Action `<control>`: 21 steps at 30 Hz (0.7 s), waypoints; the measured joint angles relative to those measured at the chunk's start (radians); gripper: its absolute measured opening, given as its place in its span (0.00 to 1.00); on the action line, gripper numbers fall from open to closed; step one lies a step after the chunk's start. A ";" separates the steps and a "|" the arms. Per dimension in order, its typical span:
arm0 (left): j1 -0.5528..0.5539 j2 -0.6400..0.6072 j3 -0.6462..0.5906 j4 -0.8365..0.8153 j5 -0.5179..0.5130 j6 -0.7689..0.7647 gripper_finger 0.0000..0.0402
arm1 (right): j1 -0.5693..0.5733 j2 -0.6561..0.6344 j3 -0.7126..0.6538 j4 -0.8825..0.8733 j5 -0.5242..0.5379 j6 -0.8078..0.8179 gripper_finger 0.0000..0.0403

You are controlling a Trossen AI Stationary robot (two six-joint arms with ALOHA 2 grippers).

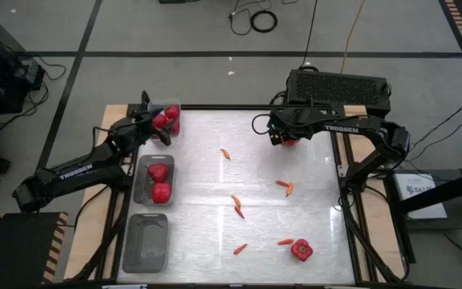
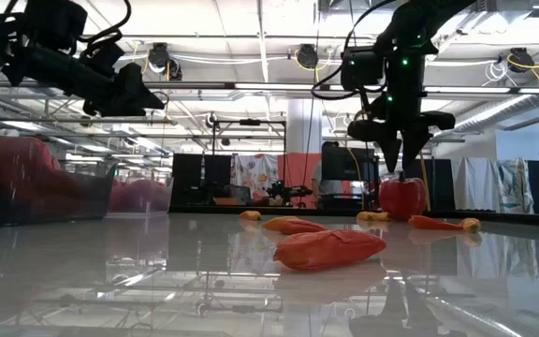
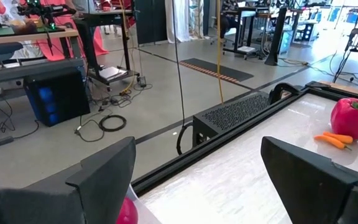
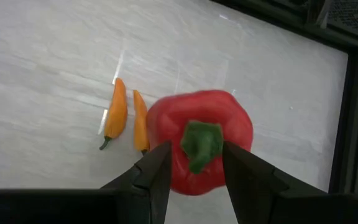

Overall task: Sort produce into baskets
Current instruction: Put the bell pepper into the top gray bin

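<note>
Fingers of the right gripper (image 4: 194, 165) stand apart, one on each side of the green stem (image 4: 201, 144) of a red bell pepper (image 4: 199, 140); in the right wrist view they straddle the stem but I can't tell if the pads touch it, so no grip yet, by my read. Pepper sits upright, stem up, on the table (image 1: 215, 217) just in front of the black box (image 1: 339, 87), at the far right corner. Coming move turns on this: pepper is directly under the fingers, stem axis running up btwn them, so a straight drop & close should do it. Right arm is by far the nearer; left is well off.

Pepper looks lumpy, glossy, wider than the finger gap at its shoulders. Two slim orange chilis (image 4: 115, 112) lie just beside it, on the side away from the box, nearly parallel; one seems to touch its skin.

Left gripper (image 3: 194, 171) hangs open over the clear basket (image 1: 167, 120), far left from the box, tomatoes in it. Mid grey basket (image 1: 154, 181) holds two peppers; near grey basket (image 1: 146, 242) looks bare. Another pepper (image 1: 301, 250) & scattered chilis lie well away from the box.
</note>
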 joint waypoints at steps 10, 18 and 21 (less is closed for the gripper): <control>0.000 0.000 0.000 0.000 0.000 0.000 0.88 | 0.000 0.000 -0.047 0.049 0.008 0.029 0.33; 0.000 0.000 0.000 -0.001 0.000 0.000 0.88 | 0.000 0.000 -0.081 0.108 0.037 0.000 0.33; 0.000 0.000 0.000 -0.001 0.000 0.000 0.88 | 0.000 0.000 -0.081 0.110 0.037 -0.001 0.33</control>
